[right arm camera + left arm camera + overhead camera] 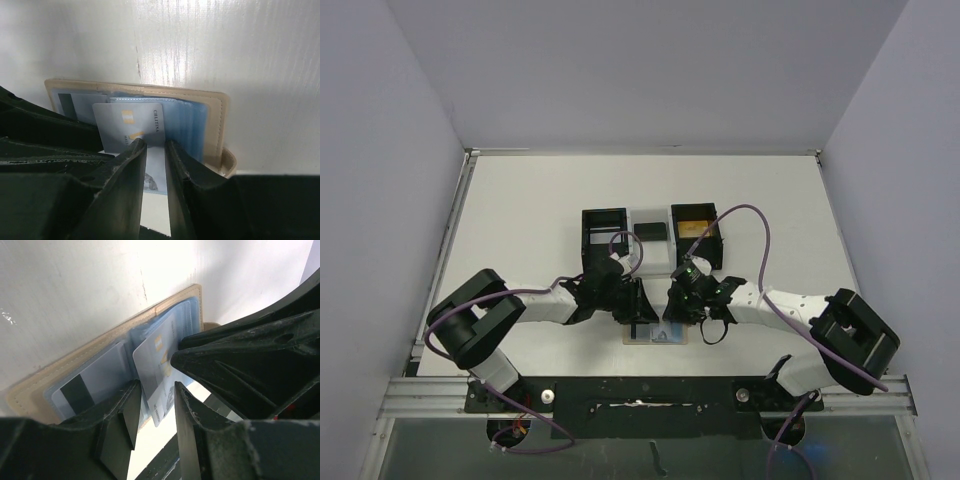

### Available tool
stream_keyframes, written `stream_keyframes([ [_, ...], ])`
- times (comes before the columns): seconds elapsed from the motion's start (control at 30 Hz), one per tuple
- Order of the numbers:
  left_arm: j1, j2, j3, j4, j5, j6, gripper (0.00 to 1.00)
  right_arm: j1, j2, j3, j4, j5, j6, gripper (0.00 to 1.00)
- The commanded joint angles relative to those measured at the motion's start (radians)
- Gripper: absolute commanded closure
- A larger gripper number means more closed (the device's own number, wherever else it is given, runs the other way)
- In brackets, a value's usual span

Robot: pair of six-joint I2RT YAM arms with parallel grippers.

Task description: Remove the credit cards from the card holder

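Where: the card holder (656, 336) lies open and flat on the white table (520, 220), near the front edge, between the two grippers.
Look: it is tan outside with a stitched rim, and has see-through blue-grey pockets inside.
Left pocket: a pale card with a black stripe (85, 390).
Right pocket: a pale blue card (130, 125) with a small gold square, sticking part way out.
Writing: a short row of dark letters runs along the blue card (something like "CIILITINA", too blurry to be sure).
Left gripper (155, 390): the fingers are a bit apart. A corner of the blue card shows in the gap, not squeezed.
Right gripper (155, 145): the fingers are close together with a thin gap, right over the same card. I cannot tell if the tips touch it.
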Motion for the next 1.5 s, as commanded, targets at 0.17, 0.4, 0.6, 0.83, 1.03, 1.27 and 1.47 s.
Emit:
stream_keyframes([
  [0.17,-0.004,-0.017,-0.011,0.057,-0.009,-0.011,0.69,0.010,0.028,0.005,-0.045,0.045,0.005,0.76],
  [0.4,-0.004,-0.041,-0.003,0.056,-0.008,-0.011,0.69,0.010,0.019,0.003,-0.050,0.054,0.010,0.76],
  [0.6,-0.005,-0.054,-0.013,0.072,-0.001,-0.022,0.74,0.008,0.016,0.007,-0.053,0.057,0.014,0.76],
  [0.83,-0.004,-0.049,-0.032,0.114,0.008,-0.038,0.89,0.005,-0.002,-0.008,-0.030,0.045,0.027,0.76],
  [1.03,-0.005,-0.052,-0.034,0.114,0.006,-0.038,0.99,0.000,-0.017,-0.019,-0.017,0.038,0.031,0.76],
  [1.27,-0.004,-0.047,-0.029,0.084,0.001,-0.024,1.00,0.000,-0.068,-0.010,0.032,0.014,0.000,0.75],
  [1.47,-0.005,-0.040,-0.031,0.090,0.006,-0.027,1.00,-0.001,-0.144,-0.056,0.147,-0.029,0.012,0.74],
])
